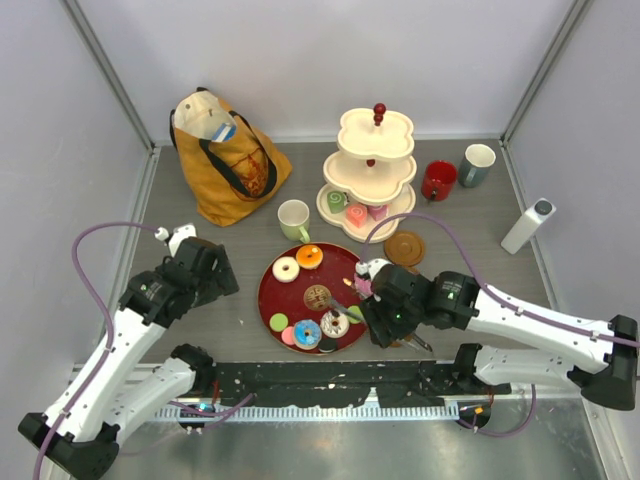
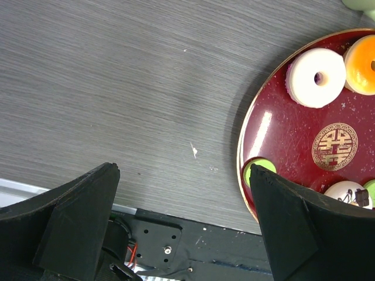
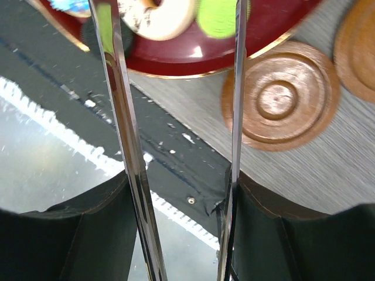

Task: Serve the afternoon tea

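Several toy pastries lie on the dark-red tray (image 1: 345, 268): a white donut (image 1: 286, 268), an orange donut (image 1: 309, 256), a green macaron (image 1: 279, 322), a blue donut (image 1: 307, 333) and a sprinkled white donut (image 1: 334, 323). More pastries sit on the bottom tier of the cream stand (image 1: 371, 165). The pale green mug (image 1: 293, 219), red mug (image 1: 438, 180) and grey-blue mug (image 1: 477, 164) stand on the table. My right gripper (image 3: 179, 181) holds metal tongs (image 3: 117, 88), whose spread tips reach over the tray's near right edge, by a white donut (image 3: 161, 17) and a green macaron (image 3: 220, 14). My left gripper (image 2: 184, 175) is open and empty, left of the tray (image 2: 281, 134).
A mustard-yellow tote bag (image 1: 225, 155) stands at the back left. A brown wooden coaster (image 1: 404, 248) lies right of the tray; the right wrist view shows two coasters (image 3: 281, 96). A white bottle (image 1: 527, 225) stands at the far right.
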`<action>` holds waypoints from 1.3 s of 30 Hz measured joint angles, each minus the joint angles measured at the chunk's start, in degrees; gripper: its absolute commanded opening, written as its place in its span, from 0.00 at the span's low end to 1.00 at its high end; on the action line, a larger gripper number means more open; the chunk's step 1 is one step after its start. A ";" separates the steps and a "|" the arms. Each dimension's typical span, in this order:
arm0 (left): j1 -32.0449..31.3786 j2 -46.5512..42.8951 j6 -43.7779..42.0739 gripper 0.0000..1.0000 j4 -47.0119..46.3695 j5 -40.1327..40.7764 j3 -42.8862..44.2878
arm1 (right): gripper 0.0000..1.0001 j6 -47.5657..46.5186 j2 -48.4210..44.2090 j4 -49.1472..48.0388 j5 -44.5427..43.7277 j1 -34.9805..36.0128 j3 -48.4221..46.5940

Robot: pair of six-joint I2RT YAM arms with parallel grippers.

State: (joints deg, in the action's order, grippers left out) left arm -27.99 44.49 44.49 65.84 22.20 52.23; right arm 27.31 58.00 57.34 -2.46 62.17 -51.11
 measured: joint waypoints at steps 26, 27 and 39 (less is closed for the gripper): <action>0.00 1.03 -0.02 1.00 -0.04 -0.39 0.00 | 0.69 -10.97 21.05 -5.40 1.55 13.62 -8.33; 0.00 1.03 -0.02 1.00 -0.04 -0.39 0.00 | 0.69 -10.99 21.44 -5.20 1.22 13.62 -8.37; 0.00 1.03 -0.02 1.00 -0.04 -0.39 0.00 | 0.69 -11.37 23.82 -3.58 -0.55 13.64 -8.52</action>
State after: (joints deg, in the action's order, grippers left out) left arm -27.99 45.52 44.47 65.80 21.80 52.23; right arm 15.94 81.82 53.76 -3.01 75.81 -59.64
